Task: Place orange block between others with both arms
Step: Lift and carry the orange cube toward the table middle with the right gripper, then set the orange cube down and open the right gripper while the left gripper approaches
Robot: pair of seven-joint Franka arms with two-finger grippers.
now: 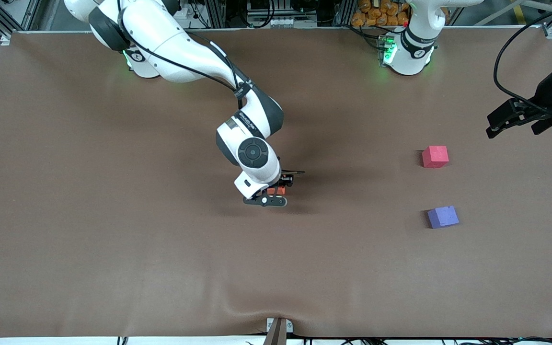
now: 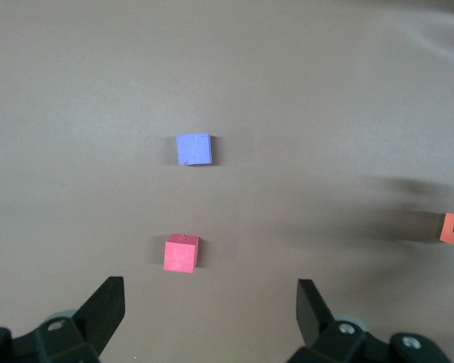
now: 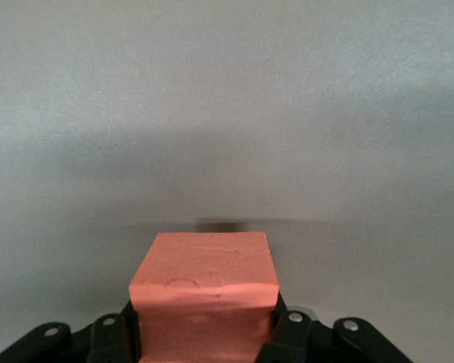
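Orange block [image 3: 204,291] sits pinched between the fingers of the right gripper [image 1: 272,194], which press on two opposite side faces; you can see in the right wrist view that its top face stands clear and roughly level. The hold is low over the middle of the counter [image 1: 113,249], with a shadow close beneath, so I cannot tell whether the block is touching the surface or just off it. A grip on the sides leaves the bottom free, which suits setting it down flat or passing it across.

Left gripper [image 1: 506,119] hangs over the counter at the left arm's end, fingers [image 2: 106,306] spread wide with nothing between them. You have it waiting there, and its wrist camera takes in both target cubes, a sensible place from which to receive the block.

Pinkish-red cube [image 1: 435,156] and purple-blue cube [image 1: 442,216] lie toward the left arm's end, well apart from the held block, the purple-blue one nearer the front camera. The gap between them looks wide enough for a third cube of the same size.

Judgement: carrying stage, placement not yet done. You need to bring the block toward that gap or into the left arm's reach; watch that the foam does not twist in the pinch.
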